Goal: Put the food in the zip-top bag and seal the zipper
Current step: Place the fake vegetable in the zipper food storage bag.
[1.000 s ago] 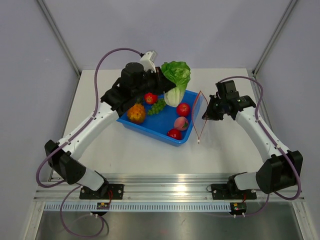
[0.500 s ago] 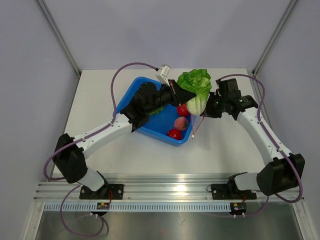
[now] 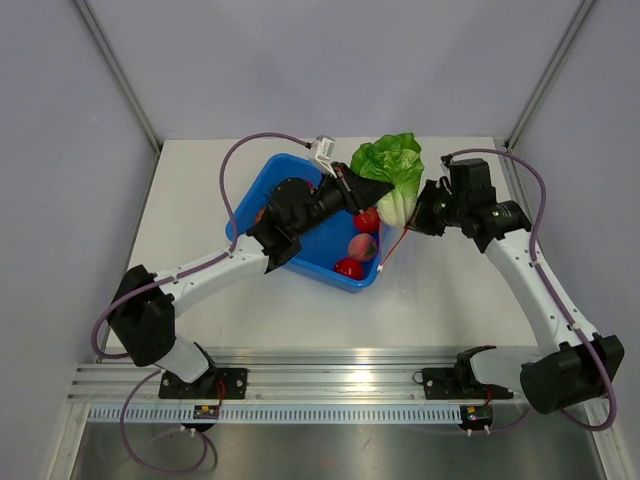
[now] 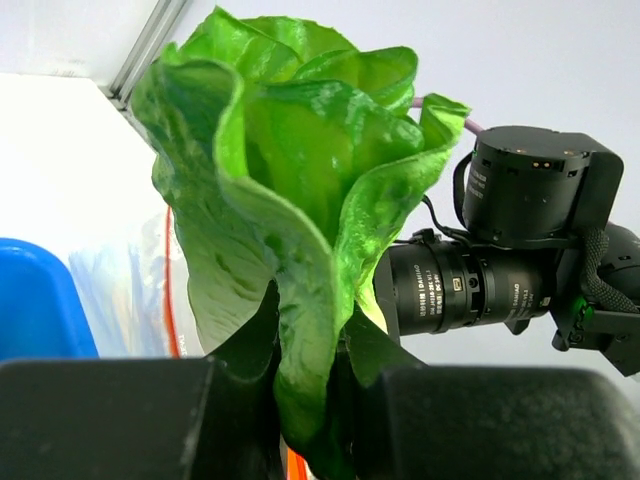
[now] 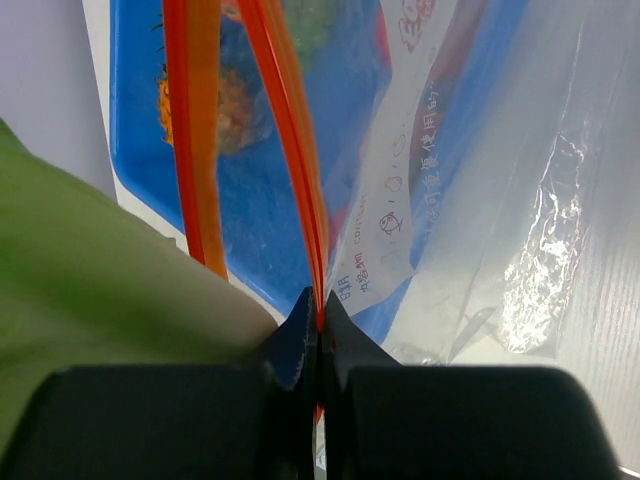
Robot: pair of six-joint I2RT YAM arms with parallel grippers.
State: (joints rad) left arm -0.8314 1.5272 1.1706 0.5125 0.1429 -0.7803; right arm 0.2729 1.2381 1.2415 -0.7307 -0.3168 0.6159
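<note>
1. The left fingers (image 4: 120,420) are clamped on the lower part of the cabbage (image 3: 392,175), holding it in the air just right of the blue tub (image 3: 330,272).
2. The right fingers (image 5: 150,420) pinch one strip of the orange zipper (image 5: 290,130). The clear bag (image 5: 520,200) hangs from them over the worktop (image 3: 450,290).
3. I would lower the cabbage's pale base between the strips first, because the leaves look wider than the gap.
4. How wide the mouth is open is hard to judge. The cabbage blocks part of both wrist views.
</note>
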